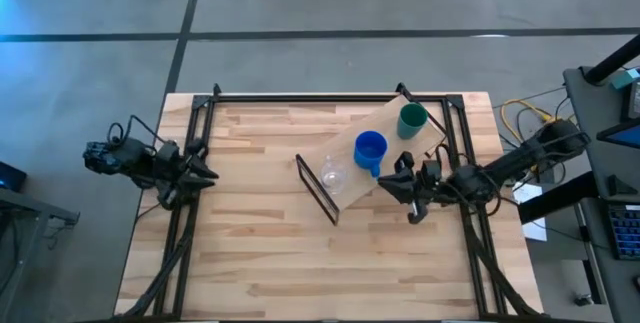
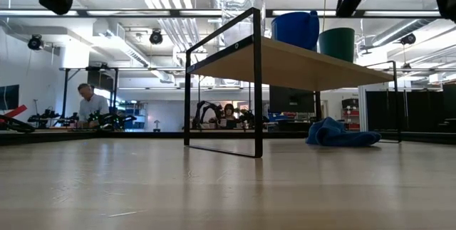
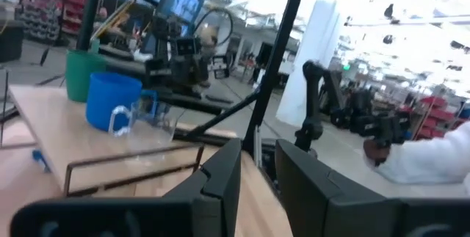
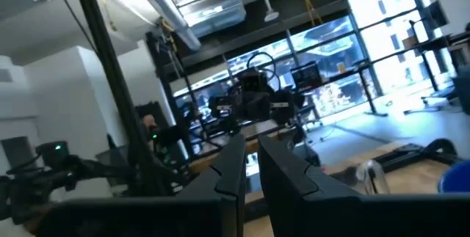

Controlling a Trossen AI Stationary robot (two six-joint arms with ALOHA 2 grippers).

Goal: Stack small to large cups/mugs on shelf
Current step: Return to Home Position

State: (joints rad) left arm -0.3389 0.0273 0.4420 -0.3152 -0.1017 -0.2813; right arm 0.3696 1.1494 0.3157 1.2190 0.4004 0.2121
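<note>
The shelf, a light plank on black wire legs, stands slantwise at the table's middle. Three vessels stand upright on it in a row. The clear glass cup is nearest the near end, the blue mug is in the middle, and the green cup is at the far right end. None sits inside another. My right gripper hovers shut just right of the shelf, near the blue mug. My left gripper waits at the table's left edge, with a narrow gap between its fingers.
Black frame rails run along the table's far, left and right edges. A blue cloth lies low under the shelf in the low view. People sit at desks far behind. Bare tabletop lies near the front.
</note>
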